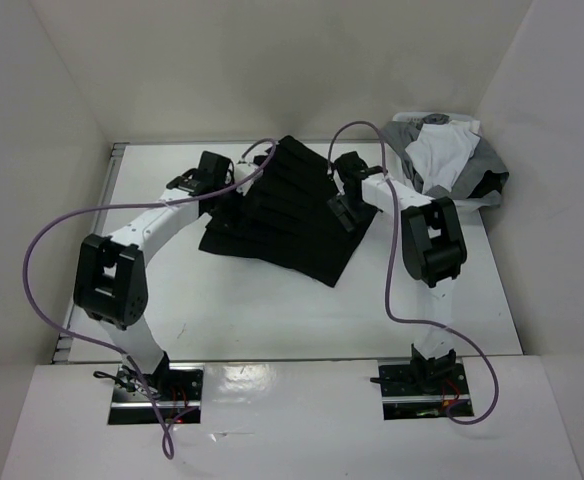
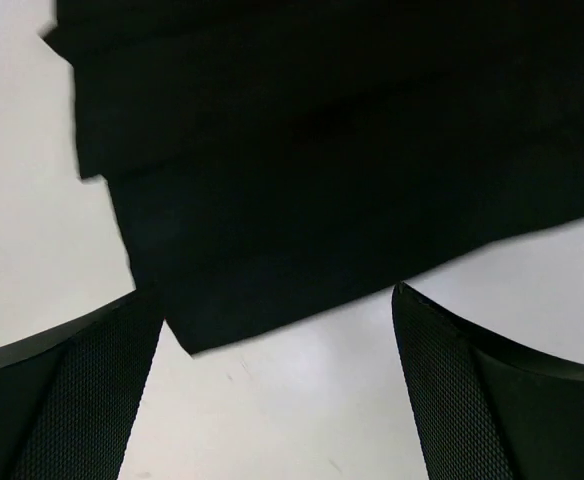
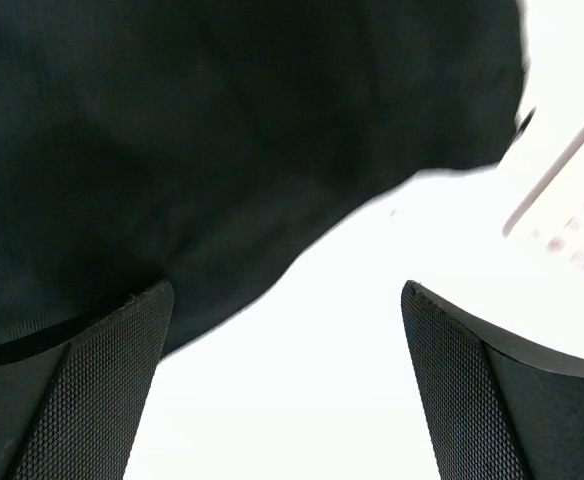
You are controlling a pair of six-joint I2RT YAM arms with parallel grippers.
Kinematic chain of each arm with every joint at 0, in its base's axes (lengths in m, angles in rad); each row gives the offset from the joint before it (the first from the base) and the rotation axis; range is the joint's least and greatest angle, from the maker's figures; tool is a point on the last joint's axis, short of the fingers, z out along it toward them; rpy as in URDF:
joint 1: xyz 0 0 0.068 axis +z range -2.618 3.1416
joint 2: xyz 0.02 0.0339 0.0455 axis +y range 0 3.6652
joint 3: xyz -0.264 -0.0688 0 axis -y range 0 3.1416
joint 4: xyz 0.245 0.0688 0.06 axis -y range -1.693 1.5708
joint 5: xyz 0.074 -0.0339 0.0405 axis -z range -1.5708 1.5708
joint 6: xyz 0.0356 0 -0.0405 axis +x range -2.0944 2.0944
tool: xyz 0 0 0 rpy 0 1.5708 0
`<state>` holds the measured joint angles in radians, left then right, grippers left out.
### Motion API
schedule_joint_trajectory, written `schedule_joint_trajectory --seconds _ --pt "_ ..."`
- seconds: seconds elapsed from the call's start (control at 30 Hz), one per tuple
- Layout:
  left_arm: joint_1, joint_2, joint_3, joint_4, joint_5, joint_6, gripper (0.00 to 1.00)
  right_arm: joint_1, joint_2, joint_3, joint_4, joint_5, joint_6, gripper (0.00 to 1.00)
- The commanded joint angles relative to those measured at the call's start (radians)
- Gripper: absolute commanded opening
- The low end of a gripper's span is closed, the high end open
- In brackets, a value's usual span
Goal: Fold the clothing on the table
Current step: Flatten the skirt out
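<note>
While both sets of jaws stand wide and empty, the left gripper (image 2: 272, 291) and right gripper (image 3: 284, 285) flank the black clothing (image 1: 282, 215), spread at upper centre of the table (image 1: 272, 315); pinching only one pleat could drag the layers askew

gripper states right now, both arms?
left gripper: open, nothing held, over the black garment's edge.
right gripper: open, nothing held.

Bright even light, blurred wrist views
</note>
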<state>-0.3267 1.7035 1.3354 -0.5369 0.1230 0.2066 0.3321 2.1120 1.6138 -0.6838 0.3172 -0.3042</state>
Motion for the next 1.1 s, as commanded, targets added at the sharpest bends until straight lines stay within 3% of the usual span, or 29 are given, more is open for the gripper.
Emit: schedule_joint_trajectory --seconds 0.0,0.3,0.67,1.07 --pt "-0.002 0.1 0.074 0.124 -0.054 -0.039 0.99 0.01 -0.116 -0.083 0.033 -0.017 0.011 0.99" --pt "-0.002 0.3 0.165 0.144 -0.054 -0.098 0.99 0.01 -0.26 -0.232 0.043 -0.038 0.03 0.99" --pt "0.008 0.282 0.084 0.126 -0.085 -0.087 0.99 0.01 -0.259 -0.252 0.043 -0.059 0.039 0.99" --pt "0.026 0.232 0.019 0.106 -0.094 -0.067 0.99 0.01 -0.144 -0.019 0.006 -0.276 0.048 0.99"
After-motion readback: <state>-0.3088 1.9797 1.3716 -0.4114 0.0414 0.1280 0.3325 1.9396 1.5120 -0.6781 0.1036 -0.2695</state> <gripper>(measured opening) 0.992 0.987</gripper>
